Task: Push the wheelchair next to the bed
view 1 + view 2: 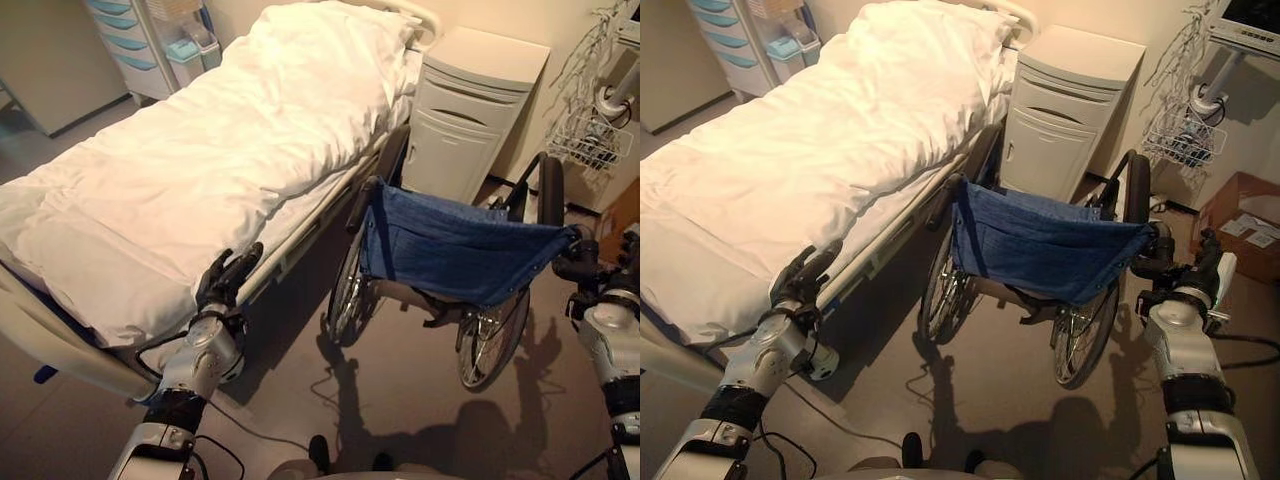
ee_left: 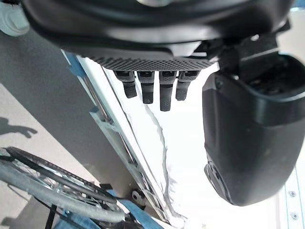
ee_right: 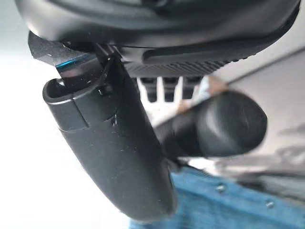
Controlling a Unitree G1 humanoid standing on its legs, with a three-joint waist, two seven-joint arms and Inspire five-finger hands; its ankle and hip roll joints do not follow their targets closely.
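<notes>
The wheelchair [image 1: 450,245], with a blue cloth back and large spoked wheels, stands on the floor right beside the bed [image 1: 200,150], which is covered in white bedding. Its back faces me. My right hand [image 1: 1202,268] is at the chair's right push handle [image 1: 1152,258]. In the right wrist view the black handle [image 3: 224,126] lies between the thumb [image 3: 114,152] and the straight fingers, which are not curled round it. My left hand [image 1: 226,280] hovers at the bed's near side edge with fingers relaxed and holds nothing. The left wrist view looks along its fingers [image 2: 152,88] to the bed rail [image 2: 114,138] and a chair wheel [image 2: 47,181].
A white bedside cabinet [image 1: 470,110] stands by the bed's head, just beyond the wheelchair. A drawer cart [image 1: 125,40] is on the bed's far side. A wire basket [image 1: 590,135] hangs on the right wall, with a cardboard box [image 1: 1245,235] on the floor below.
</notes>
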